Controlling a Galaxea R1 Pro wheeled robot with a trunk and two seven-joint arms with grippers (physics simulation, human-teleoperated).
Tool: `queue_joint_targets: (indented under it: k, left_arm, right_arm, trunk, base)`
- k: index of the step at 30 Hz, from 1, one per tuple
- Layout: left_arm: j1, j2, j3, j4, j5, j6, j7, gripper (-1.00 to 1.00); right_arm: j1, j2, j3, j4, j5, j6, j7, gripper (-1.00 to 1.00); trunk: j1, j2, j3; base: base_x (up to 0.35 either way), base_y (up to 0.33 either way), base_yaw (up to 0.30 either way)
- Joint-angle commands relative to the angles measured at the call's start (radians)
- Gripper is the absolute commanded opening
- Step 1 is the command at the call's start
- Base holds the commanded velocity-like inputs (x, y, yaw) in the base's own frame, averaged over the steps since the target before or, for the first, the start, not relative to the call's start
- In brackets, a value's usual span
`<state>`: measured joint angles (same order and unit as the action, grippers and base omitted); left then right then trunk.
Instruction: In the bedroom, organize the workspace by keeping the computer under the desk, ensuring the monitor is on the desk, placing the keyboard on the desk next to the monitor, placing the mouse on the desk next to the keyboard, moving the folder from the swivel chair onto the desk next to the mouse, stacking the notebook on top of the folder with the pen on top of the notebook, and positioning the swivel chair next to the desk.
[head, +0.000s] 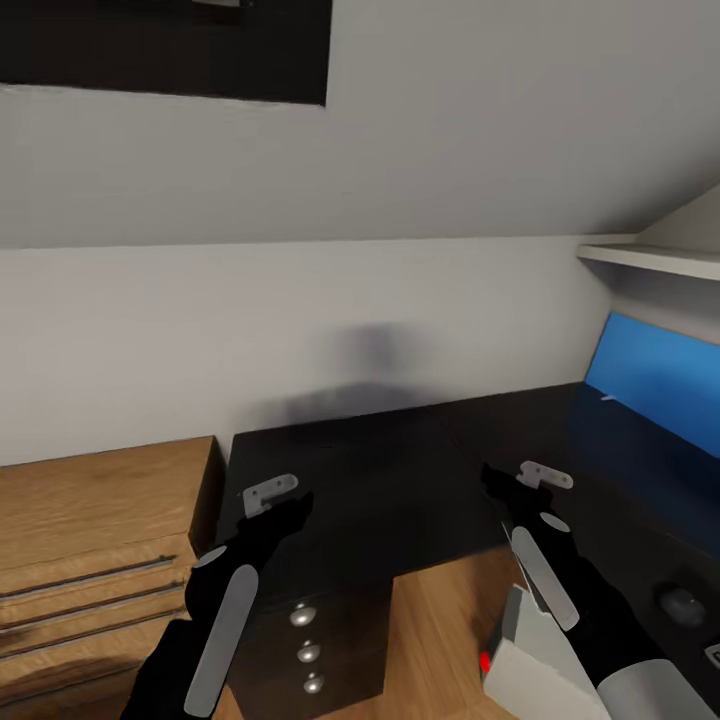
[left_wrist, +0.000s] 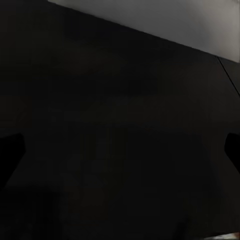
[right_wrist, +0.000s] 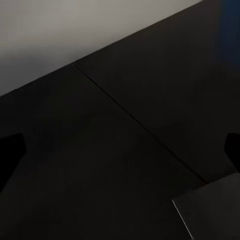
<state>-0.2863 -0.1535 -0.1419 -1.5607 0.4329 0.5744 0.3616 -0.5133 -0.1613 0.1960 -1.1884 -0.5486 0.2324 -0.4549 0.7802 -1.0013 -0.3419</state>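
Head view: my left end effector (head: 272, 497) and right end effector (head: 540, 478) hover over the desk (head: 400, 470), a bare black surface; I cannot tell their spread here. The computer (head: 525, 665) sits at lower right, under the surface's edge, so that step looks done.

Left wrist view: fingertips (left_wrist: 11, 150) wide apart, released, nothing held.

Right wrist view: likewise released; computer corner at lower right. Monitor, keyboard, folder placement remain, I judge.

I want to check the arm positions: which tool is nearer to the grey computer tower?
The right tool. It hangs over the desk, with its arm passing just above the computer. The left tool is across the desk's inner corner, above the drawer unit.
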Motion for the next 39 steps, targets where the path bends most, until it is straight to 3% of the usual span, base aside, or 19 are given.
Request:
queue_joint_targets:
  k: [1,17,32,39]
  left_arm:
    - [-0.001,0.0,-0.002,-0.001,0.01,0.003,0.01,1.0]
    - [-0.001,0.0,-0.001,-0.002,0.01,0.002,0.009,1.0]
    - [-0.001,0.002,0.002,-0.006,0.01,0.001,0.003,1.0]
    - [-0.001,0.002,0.004,-0.004,0.013,0.001,0.003,1.0]
  right_arm:
    - [-0.001,-0.001,0.003,-0.002,-0.006,0.004,-0.008,1.0]
    - [-0.001,-0.001,0.002,-0.002,-0.004,0.004,-0.009,1.0]
    - [-0.001,-0.002,0.002,-0.002,-0.002,0.005,-0.01,1.0]
    - [-0.001,-0.002,0.002,-0.001,-0.002,0.005,-0.009,1.0]
  trunk:
    - [-0.004,0.006,0.002]
    - [-0.066,0.118,0.052]
    - [-0.123,0.223,0.099]
    - [-0.15,0.272,0.121]
  base:
    - [-0.311,-0.149,0.272]
    - [-0.293,-0.198,0.255]
    - [-0.288,-0.175,0.016]
    - [-0.035,-0.01,0.0]
